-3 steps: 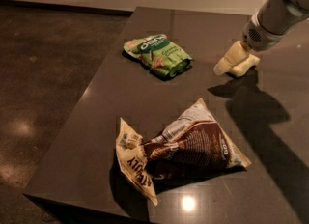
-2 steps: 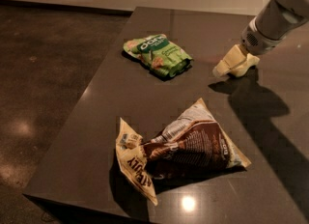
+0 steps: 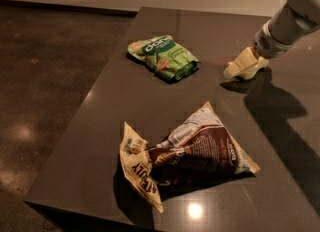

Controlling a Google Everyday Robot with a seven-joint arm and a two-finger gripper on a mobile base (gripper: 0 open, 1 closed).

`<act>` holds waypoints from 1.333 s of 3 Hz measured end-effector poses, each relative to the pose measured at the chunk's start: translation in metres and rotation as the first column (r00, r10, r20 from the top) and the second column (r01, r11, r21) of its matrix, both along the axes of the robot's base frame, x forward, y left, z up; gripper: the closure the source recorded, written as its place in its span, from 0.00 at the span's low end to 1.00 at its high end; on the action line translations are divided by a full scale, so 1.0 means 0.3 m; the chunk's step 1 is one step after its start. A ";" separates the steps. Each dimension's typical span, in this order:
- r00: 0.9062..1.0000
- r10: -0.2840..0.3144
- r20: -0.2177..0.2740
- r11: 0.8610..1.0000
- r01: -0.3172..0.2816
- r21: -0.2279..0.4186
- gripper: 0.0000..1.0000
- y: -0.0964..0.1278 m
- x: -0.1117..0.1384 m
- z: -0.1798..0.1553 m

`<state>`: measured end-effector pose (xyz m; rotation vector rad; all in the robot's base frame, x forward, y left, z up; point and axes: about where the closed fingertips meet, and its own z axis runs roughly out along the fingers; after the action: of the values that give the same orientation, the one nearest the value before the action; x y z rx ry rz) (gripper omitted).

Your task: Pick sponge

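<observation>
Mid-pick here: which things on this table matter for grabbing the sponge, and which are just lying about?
For the job: cream-coloured gripper, low at the dark table's far right; no sponge distinguishable from it.
Lying about: crumpled green plastic snack bag, far centre; crumpled brown-and-cream snack bag, near edge.

Sponge [image 3: 253, 71] — small, pale yellow, low at the upper right of the frame, against the gripper [image 3: 242, 67] — outline unclear
</observation>
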<state>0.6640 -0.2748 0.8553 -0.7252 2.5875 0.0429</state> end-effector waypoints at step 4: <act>0.999 0.038 0.012 0.999 -0.038 0.014 0.64 -0.022 0.025 -0.022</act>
<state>0.6715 -0.2814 0.8486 -0.7674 2.5595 0.0690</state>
